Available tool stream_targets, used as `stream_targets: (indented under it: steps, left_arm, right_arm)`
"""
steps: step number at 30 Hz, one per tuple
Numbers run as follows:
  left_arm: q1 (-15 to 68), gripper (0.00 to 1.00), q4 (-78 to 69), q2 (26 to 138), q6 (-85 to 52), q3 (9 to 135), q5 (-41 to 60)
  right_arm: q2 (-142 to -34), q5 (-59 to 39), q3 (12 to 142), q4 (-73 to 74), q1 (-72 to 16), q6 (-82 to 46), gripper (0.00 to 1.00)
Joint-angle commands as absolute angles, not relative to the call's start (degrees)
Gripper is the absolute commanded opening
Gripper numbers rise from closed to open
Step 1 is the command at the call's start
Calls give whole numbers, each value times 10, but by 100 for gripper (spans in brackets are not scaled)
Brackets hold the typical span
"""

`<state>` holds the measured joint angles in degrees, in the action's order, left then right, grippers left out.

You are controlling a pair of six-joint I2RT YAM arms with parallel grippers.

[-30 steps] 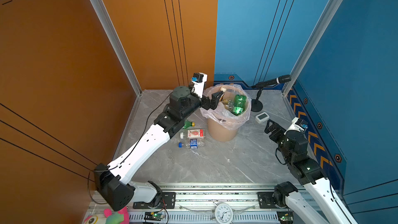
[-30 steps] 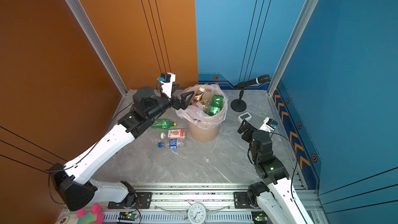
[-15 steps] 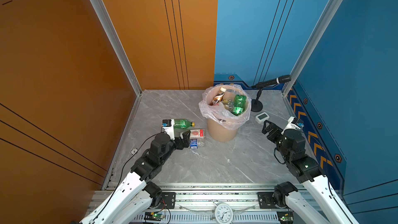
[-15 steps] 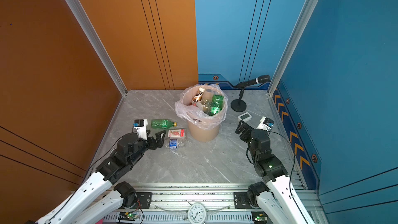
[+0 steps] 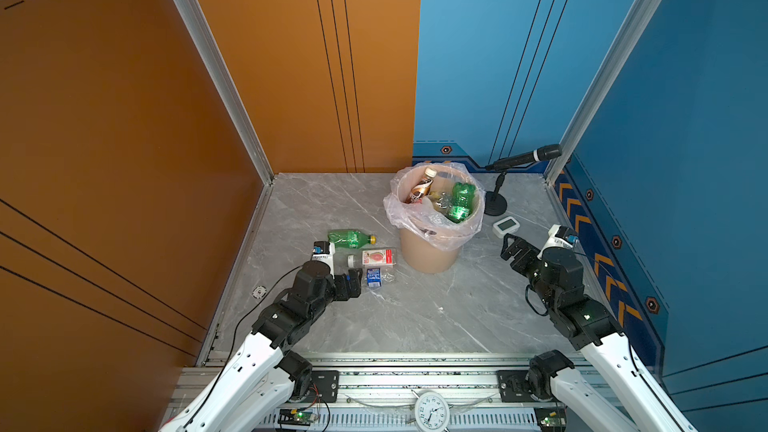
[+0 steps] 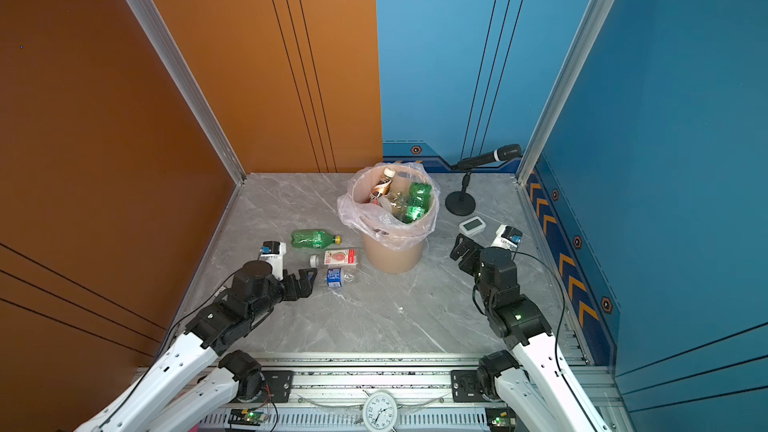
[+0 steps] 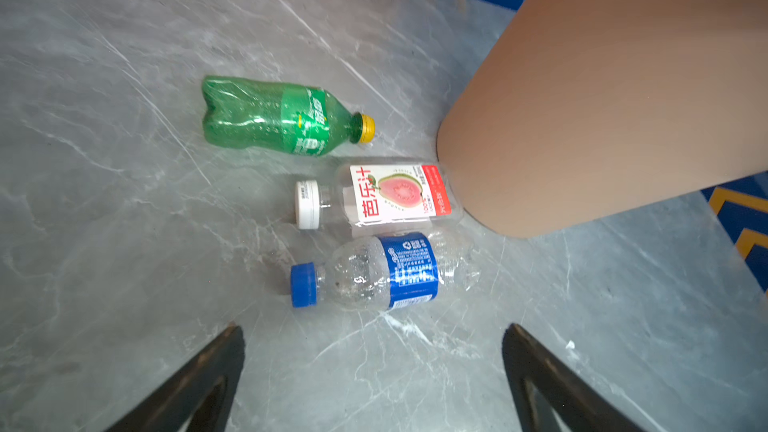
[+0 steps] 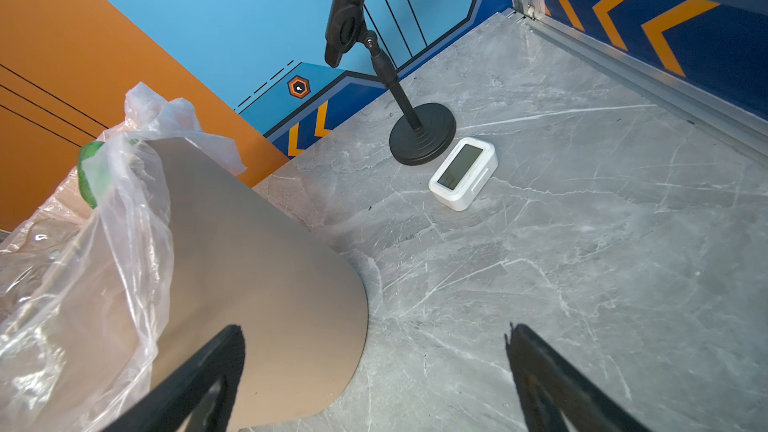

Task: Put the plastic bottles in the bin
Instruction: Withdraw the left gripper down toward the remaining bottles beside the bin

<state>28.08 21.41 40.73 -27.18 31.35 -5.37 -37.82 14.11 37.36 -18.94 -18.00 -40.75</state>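
Moved over the last second: the left arm (image 5: 291, 317), from a long reach at the rim of the bin (image 5: 428, 255) back down to a low crouch over the marble floor (image 5: 415, 313); hardly any change at the right arm (image 5: 582, 317)

Largest on the floor, the bin, upright toward the back, beige-pink, lined with a thin pinkish bag (image 5: 399, 214) draped over its rim. Already inside: a brown bottle (image 5: 422, 189) leaning at the back wall, a green bottle (image 5: 461, 201) beside it, clear ones in between

Left gripper (image 5: 353, 282) low and just short of the three bottles left on the floor, jaws spread wide, nothing between them, plain in the left wrist view (image 7: 374, 326). Right gripper (image 5: 513, 247) likewise spread wide and empty, off to the right of the bin, near the microphone stand (image 5: 496, 201)

Left of the bin, on their sides in a row:
- second green bottle (image 5: 349, 239), yellow cap toward the bin, farthest from the left gripper
- fruit-label bottle (image 5: 376, 257), clear, white cap, base close against the foot of the bin, contact unclear
- blue-label bottle (image 5: 376, 276), clear and crushed, blue cap, just beside the fruit-label one and nearest the open jaws

Smallest: a white display (image 5: 505, 226) just beside the stand's base, and a round clock (image 5: 431, 409) on the front rail
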Motion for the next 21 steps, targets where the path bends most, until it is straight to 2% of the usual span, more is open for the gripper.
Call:
stream_targets:
  steps: [1, 6, 11, 21]
  left_arm:
    - [276, 98, 230, 447, -239, 357, -4]
    - [293, 98, 259, 532, -187, 417, 12]
    - [333, 98, 293, 629, -125, 461, -44]
    - [393, 98, 269, 715, -28, 477, -108]
  right_arm:
    - [-371, 135, 367, -198, -183, -399, 100]
    - [-373, 114, 361, -180, -183, -386, 100]
    - [-379, 79, 360, -164, -181, -355, 99]
    - [-374, 36, 363, -155, -176, -309, 100]
